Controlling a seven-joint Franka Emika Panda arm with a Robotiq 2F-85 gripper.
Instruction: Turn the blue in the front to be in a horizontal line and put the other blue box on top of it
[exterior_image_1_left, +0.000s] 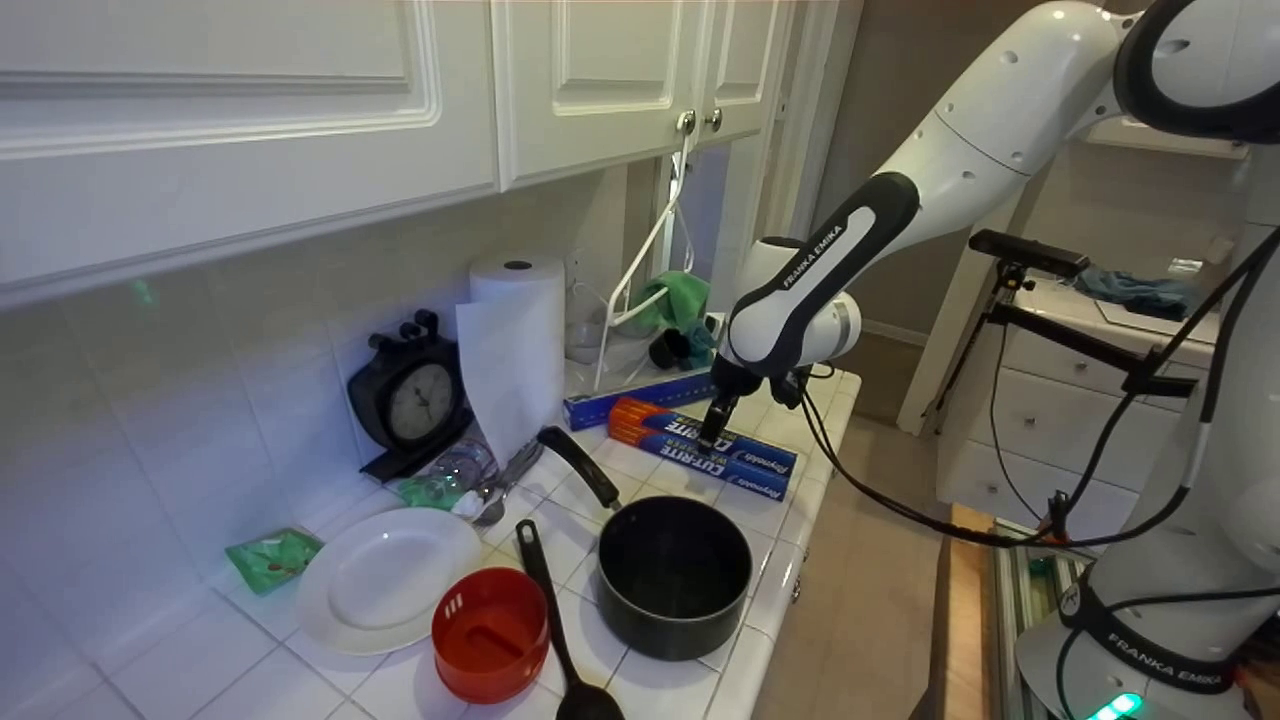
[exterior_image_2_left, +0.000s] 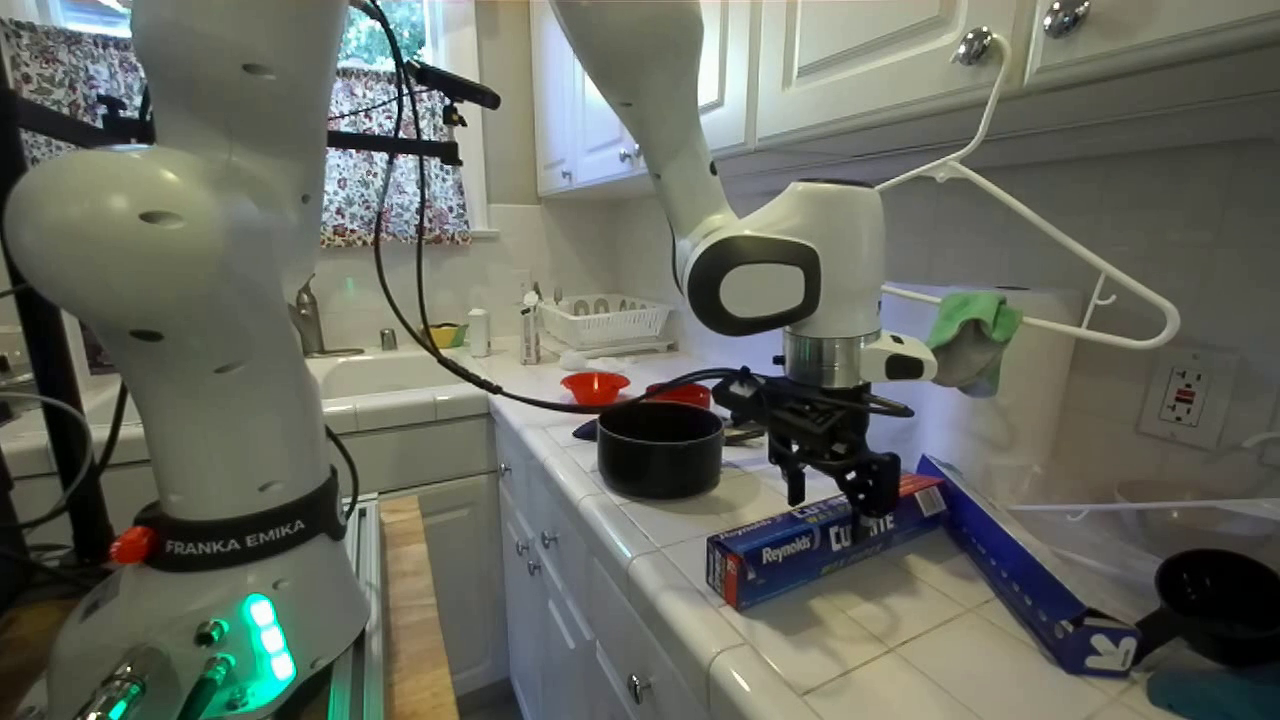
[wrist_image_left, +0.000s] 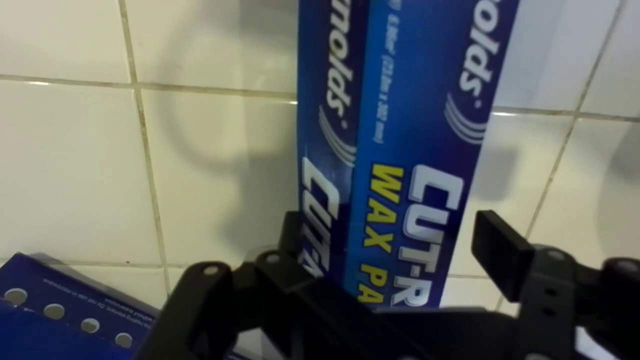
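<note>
The blue in the front (exterior_image_2_left: 790, 550), a printed carton with an orange-red end, lies on the tiled counter in both exterior views. Behind it, the other blue box (exterior_image_2_left: 1030, 590) lies at an angle, long, slim and dark blue; its dotted side (wrist_image_left: 75, 310) shows at the lower left in the wrist view. My gripper (wrist_image_left: 395, 245) is down over the carton with its jaws open on either side. Tile shows between the carton and the right-hand finger pad (wrist_image_left: 500, 255). The left-hand fingertip is partly hidden by the carton's edge, so contact there is unclear.
A black pot (exterior_image_1_left: 680, 630) stands close to the carton, its handle reaching toward the wall. A white hanger (exterior_image_2_left: 1060, 230) with a green cloth (exterior_image_2_left: 975, 320) hangs from a cabinet knob beside the arm. A paper towel roll (exterior_image_1_left: 520, 350) and a black cup (exterior_image_2_left: 1210, 610) are nearby.
</note>
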